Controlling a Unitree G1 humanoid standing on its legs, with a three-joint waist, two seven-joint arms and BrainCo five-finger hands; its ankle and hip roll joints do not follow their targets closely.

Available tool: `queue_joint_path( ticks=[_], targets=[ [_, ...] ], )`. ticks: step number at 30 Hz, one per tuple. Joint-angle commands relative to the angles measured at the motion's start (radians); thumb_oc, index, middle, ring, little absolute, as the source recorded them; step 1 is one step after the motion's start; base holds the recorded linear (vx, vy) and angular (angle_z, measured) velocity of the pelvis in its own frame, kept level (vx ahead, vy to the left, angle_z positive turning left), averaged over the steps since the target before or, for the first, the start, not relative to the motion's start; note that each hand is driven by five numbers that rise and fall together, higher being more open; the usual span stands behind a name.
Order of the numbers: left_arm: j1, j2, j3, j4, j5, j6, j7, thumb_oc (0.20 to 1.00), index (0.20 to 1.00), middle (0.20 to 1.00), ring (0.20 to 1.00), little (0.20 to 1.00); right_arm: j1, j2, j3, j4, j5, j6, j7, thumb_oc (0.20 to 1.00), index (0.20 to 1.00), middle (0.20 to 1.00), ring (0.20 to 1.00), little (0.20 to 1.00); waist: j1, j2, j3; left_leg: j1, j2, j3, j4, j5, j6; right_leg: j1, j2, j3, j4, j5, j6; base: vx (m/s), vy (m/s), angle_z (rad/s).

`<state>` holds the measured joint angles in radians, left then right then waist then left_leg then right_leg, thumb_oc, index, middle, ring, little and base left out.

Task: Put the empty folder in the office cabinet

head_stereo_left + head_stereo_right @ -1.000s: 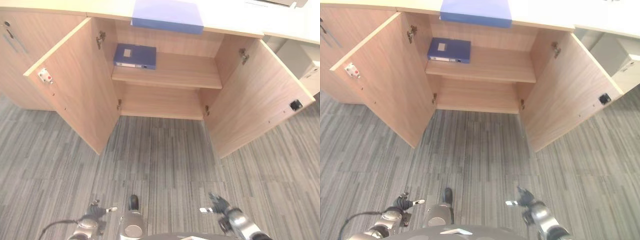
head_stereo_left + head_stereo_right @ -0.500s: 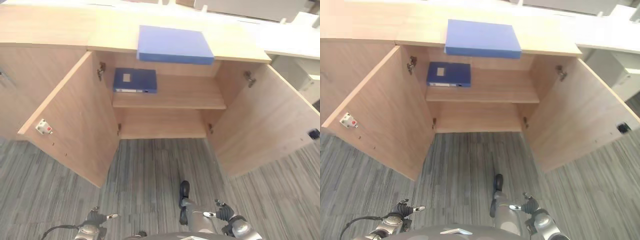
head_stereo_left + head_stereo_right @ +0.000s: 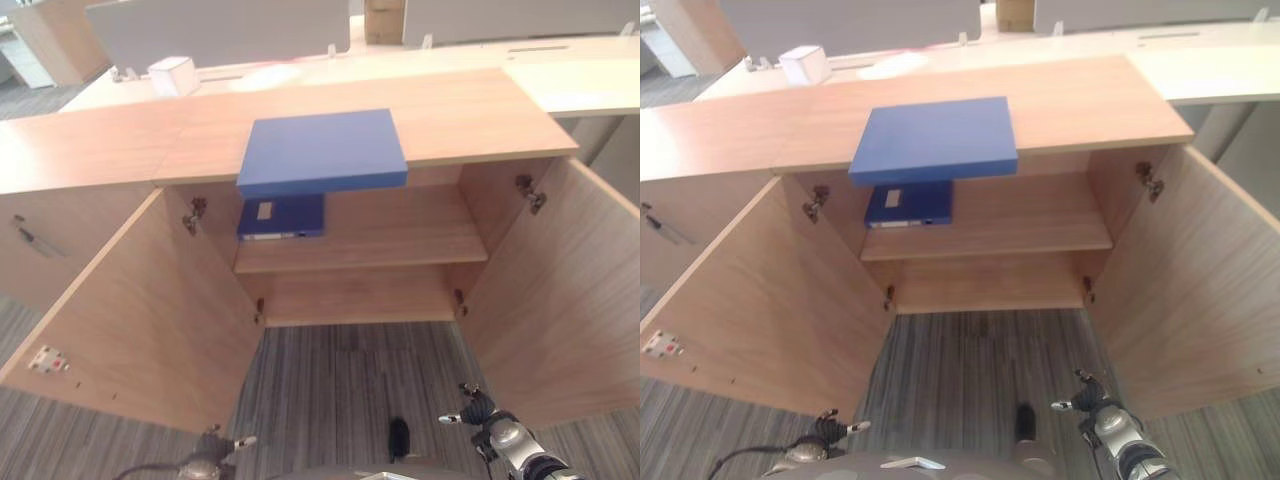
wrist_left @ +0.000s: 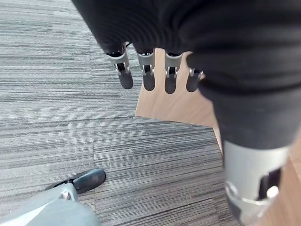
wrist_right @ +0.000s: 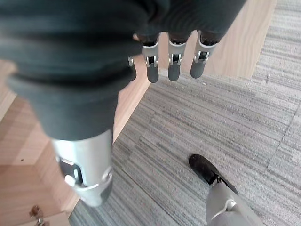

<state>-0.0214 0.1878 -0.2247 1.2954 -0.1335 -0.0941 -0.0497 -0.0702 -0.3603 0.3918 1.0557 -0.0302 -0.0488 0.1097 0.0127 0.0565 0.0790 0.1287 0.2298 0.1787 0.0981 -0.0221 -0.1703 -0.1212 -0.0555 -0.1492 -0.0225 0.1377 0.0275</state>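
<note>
A flat blue folder (image 3: 320, 152) lies on the wooden top of the office cabinet (image 3: 480, 110), its front edge jutting past the opening. A second blue folder (image 3: 282, 216) lies on the left end of the shelf (image 3: 400, 240) inside. Both cabinet doors stand wide open. My left hand (image 3: 205, 464) hangs low over the carpet, near the left door (image 3: 140, 330); its fingers (image 4: 148, 77) are straight and hold nothing. My right hand (image 3: 481, 409) hangs low by the right door (image 3: 570, 310), with straight, empty fingers (image 5: 172, 63).
Grey striped carpet (image 3: 340, 380) covers the floor between me and the cabinet. A closed cabinet front with a handle (image 3: 30, 240) adjoins on the left. Behind the cabinet runs a light desk with a white box (image 3: 172, 75) and grey partition screens.
The whole picture has shifted: the camera has moved, so the cabinet top and the desk behind it now show. Both hands stay low and empty; the folders lie where they were.
</note>
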Motion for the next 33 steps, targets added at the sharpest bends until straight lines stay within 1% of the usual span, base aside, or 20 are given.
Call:
queue_joint_path(
  ticks=[1, 3, 5, 6, 8, 9, 10, 11, 12, 13, 14, 15, 16, 18, 20, 21, 23, 29, 30, 33],
  targets=[
    [-0.039, 0.071, -0.024, -0.018, 0.01, -0.017, 0.013, 1.0, 1.0, 1.0, 1.0, 1.0, 0.033, -0.011, 0.003, -0.012, 0.001, -0.023, -0.015, 1.0, 1.0, 1.0, 1.0, 1.0, -0.028, -0.059, 0.046, -0.053, 0.053, -0.007, -0.059, 0.194, -0.004, 0.038, -0.14, 0.041, 0.047, -0.063, 0.116, 0.02, -0.218, 0.25],
    [-0.042, 0.072, -0.029, -0.027, 0.018, -0.02, 0.019, 1.0, 1.0, 1.0, 1.0, 1.0, 0.033, -0.02, 0.004, -0.012, 0.003, -0.027, -0.017, 1.0, 1.0, 1.0, 1.0, 1.0, -0.028, -0.058, 0.045, -0.062, 0.048, -0.01, -0.049, 0.196, 0.0, 0.053, -0.138, 0.027, 0.039, -0.069, 0.111, 0.06, -0.144, 0.37],
    [-0.051, 0.073, -0.046, -0.04, 0.036, -0.03, 0.036, 1.0, 1.0, 1.0, 1.0, 1.0, 0.03, -0.035, 0.008, 0.0, 0.002, -0.031, -0.023, 1.0, 1.0, 1.0, 1.0, 1.0, -0.019, -0.051, 0.039, -0.081, 0.011, -0.055, -0.073, 0.173, 0.009, 0.08, -0.134, 0.011, 0.013, -0.075, 0.105, 0.11, -0.105, 0.3],
    [-0.051, 0.073, -0.046, -0.04, 0.036, -0.03, 0.037, 1.0, 1.0, 1.0, 1.0, 1.0, 0.03, -0.035, 0.008, 0.001, 0.002, -0.031, -0.023, 1.0, 1.0, 1.0, 1.0, 1.0, -0.021, -0.051, 0.039, -0.081, 0.01, -0.057, -0.072, 0.173, 0.009, 0.083, -0.135, 0.009, 0.011, -0.075, 0.106, 0.1, -0.053, 0.09],
    [-0.065, 0.076, -0.072, -0.058, 0.063, -0.041, 0.05, 1.0, 1.0, 1.0, 1.0, 1.0, 0.021, -0.043, 0.011, 0.013, -0.008, -0.035, -0.034, 1.0, 1.0, 1.0, 1.0, 1.0, -0.012, -0.046, 0.034, -0.119, -0.048, -0.079, -0.103, 0.134, 0.024, 0.115, -0.137, -0.009, -0.017, -0.087, 0.106, 0.11, -0.041, 0.01],
    [-0.065, 0.076, -0.072, -0.058, 0.063, -0.041, 0.05, 1.0, 1.0, 1.0, 1.0, 1.0, 0.022, -0.043, 0.011, 0.013, -0.008, -0.035, -0.034, 1.0, 1.0, 1.0, 1.0, 1.0, -0.012, -0.047, 0.035, -0.118, -0.049, -0.08, -0.103, 0.132, 0.025, 0.118, -0.138, -0.01, -0.019, -0.087, 0.107, 0.1, -0.023, -0.03],
    [-0.066, 0.077, -0.084, -0.065, 0.076, -0.043, 0.055, 1.0, 1.0, 1.0, 1.0, 1.0, 0.015, -0.039, 0.01, 0.019, -0.007, -0.038, -0.04, 1.0, 1.0, 1.0, 1.0, 1.0, -0.012, -0.045, 0.034, -0.126, -0.073, -0.069, -0.111, 0.11, 0.034, 0.122, -0.139, -0.014, -0.019, -0.093, 0.107, 0.09, 0.046, 0.05],
    [-0.074, 0.078, -0.091, -0.078, 0.081, -0.047, 0.064, 1.0, 1.0, 1.0, 1.0, 1.0, 0.01, -0.039, 0.008, 0.024, -0.006, -0.038, -0.046, 1.0, 1.0, 1.0, 1.0, 1.0, 0.0, -0.041, 0.043, -0.19, -0.11, -0.051, -0.103, 0.116, 0.042, 0.135, -0.141, -0.008, -0.013, -0.101, 0.099, 0.09, 0.046, 0.13],
    [-0.074, 0.078, -0.092, -0.078, 0.081, -0.047, 0.064, 1.0, 1.0, 1.0, 1.0, 1.0, 0.01, -0.039, 0.008, 0.024, -0.006, -0.038, -0.046, 1.0, 1.0, 1.0, 1.0, 1.0, 0.0, -0.043, 0.043, -0.192, -0.111, -0.05, -0.099, 0.113, 0.043, 0.134, -0.143, -0.007, -0.011, -0.102, 0.1, 0.17, 0.17, 0.21],
    [-0.172, 0.075, -0.1, -0.058, 0.044, -0.022, 0.073, 1.0, 1.0, 1.0, 1.0, 1.0, -0.021, -0.028, 0.054, 0.029, -0.05, -0.033, -0.029, 1.0, 1.0, 1.0, 1.0, 1.0, -0.018, -0.023, 0.025, -0.154, -0.129, -0.051, -0.145, 0.087, 0.06, 0.127, -0.123, 0.024, 0.021, -0.125, 0.103, 0.12, 0.127, 0.01],
    [-0.177, 0.074, -0.1, -0.055, 0.043, -0.022, 0.073, 1.0, 1.0, 1.0, 1.0, 1.0, -0.024, -0.028, 0.053, 0.03, -0.05, -0.033, -0.029, 1.0, 1.0, 1.0, 1.0, 1.0, -0.015, -0.023, 0.033, -0.145, -0.129, -0.047, -0.149, 0.087, 0.06, 0.129, -0.123, 0.028, 0.026, -0.128, 0.103, 0.12, 0.124, -0.07],
    [-0.177, 0.074, -0.1, -0.055, 0.043, -0.022, 0.073, 1.0, 1.0, 1.0, 1.0, 1.0, -0.024, -0.028, 0.053, 0.03, -0.05, -0.033, -0.029, 1.0, 1.0, 1.0, 1.0, 1.0, -0.015, -0.023, 0.033, -0.145, -0.129, -0.047, -0.149, 0.087, 0.06, 0.129, -0.123, 0.028, 0.026, -0.128, 0.103, 0.05, 0.123, -0.26],
    [-0.096, 0.082, -0.091, -0.094, 0.055, -0.034, 0.061, 1.0, 1.0, 1.0, 1.0, 1.0, -0.021, -0.037, 0.034, 0.032, -0.069, -0.028, -0.05, 1.0, 1.0, 1.0, 1.0, 1.0, -0.009, -0.018, 0.032, -0.131, -0.145, -0.043, -0.156, 0.072, 0.081, 0.126, -0.133, 0.038, 0.065, -0.13, 0.106, 0.09, 0.17, -0.51],
    [-0.066, 0.077, -0.068, -0.07, 0.071, -0.039, 0.078, 1.0, 1.0, 1.0, 1.0, 1.0, -0.024, -0.028, 0.023, 0.029, -0.081, -0.029, -0.055, 1.0, 1.0, 1.0, 1.0, 1.0, -0.002, -0.025, 0.037, -0.105, -0.151, -0.013, -0.165, 0.063, 0.092, 0.106, -0.152, 0.053, 0.103, -0.116, 0.123, 0.13, 0.161, -1.06],
    [-0.047, 0.094, -0.047, -0.062, 0.109, -0.052, 0.106, 1.0, 1.0, 1.0, 1.0, 1.0, -0.027, -0.006, 0.022, 0.056, -0.085, -0.027, -0.066, 1.0, 1.0, 1.0, 1.0, 1.0, 0.022, -0.033, 0.037, -0.072, -0.152, 0.022, -0.176, 0.044, 0.098, 0.101, -0.189, 0.029, 0.094, -0.085, 0.145, 0.08, 0.059, -0.77],
    [-0.046, 0.095, -0.047, -0.063, 0.11, -0.052, 0.107, 1.0, 1.0, 1.0, 1.0, 1.0, -0.026, -0.005, 0.022, 0.057, -0.086, -0.027, -0.066, 1.0, 1.0, 1.0, 1.0, 1.0, 0.022, -0.034, 0.037, -0.071, -0.152, 0.022, -0.176, 0.043, 0.098, 0.103, -0.189, 0.029, 0.092, -0.084, 0.146, 0.02, -0.013, -0.43],
    [0.004, 0.144, -0.046, -0.163, 0.178, -0.092, 0.147, 1.0, 1.0, 1.0, 1.0, 1.0, -0.017, 0.0, 0.006, 0.049, -0.074, -0.053, -0.087, 1.0, 1.0, 1.0, 1.0, 1.0, 0.043, -0.041, 0.032, -0.058, -0.144, 0.023, -0.181, 0.046, 0.093, 0.124, -0.203, 0.007, 0.063, -0.068, 0.153, 0.03, -0.038, -0.34],
    [0.021, 0.194, -0.043, -0.286, 0.22, -0.104, 0.182, 1.0, 1.0, 1.0, 1.0, 1.0, -0.001, 0.001, 0.002, 0.039, -0.073, -0.068, -0.102, 1.0, 1.0, 1.0, 1.0, 1.0, 0.041, -0.045, 0.027, -0.049, -0.132, 0.012, -0.185, 0.049, 0.084, 0.145, -0.188, 0.008, 0.033, -0.072, 0.149, 0.03, -0.032, 0.18],
    [0.048, 0.272, 0.004, -0.475, 0.305, -0.107, 0.241, 1.0, 1.0, 1.0, 1.0, 1.0, 0.014, -0.005, 0.005, 0.019, -0.091, -0.075, -0.102, 1.0, 1.0, 1.0, 1.0, 1.0, 0.046, -0.048, 0.017, -0.043, -0.113, -0.005, -0.185, 0.046, 0.072, 0.171, -0.169, -0.002, -0.004, -0.081, 0.145, 0.04, -0.073, 0.1],
    [0.073, 0.304, 0.048, -0.561, 0.347, -0.102, 0.266, 1.0, 1.0, 1.0, 1.0, 1.0, 0.022, -0.007, 0.009, 0.005, -0.105, -0.075, -0.096, 1.0, 1.0, 1.0, 1.0, 1.0, 0.048, -0.048, 0.012, -0.041, -0.103, -0.016, -0.185, 0.047, 0.065, 0.186, -0.157, -0.006, -0.022, -0.086, 0.141, 0.04, -0.087, 0.14]
  ],
)
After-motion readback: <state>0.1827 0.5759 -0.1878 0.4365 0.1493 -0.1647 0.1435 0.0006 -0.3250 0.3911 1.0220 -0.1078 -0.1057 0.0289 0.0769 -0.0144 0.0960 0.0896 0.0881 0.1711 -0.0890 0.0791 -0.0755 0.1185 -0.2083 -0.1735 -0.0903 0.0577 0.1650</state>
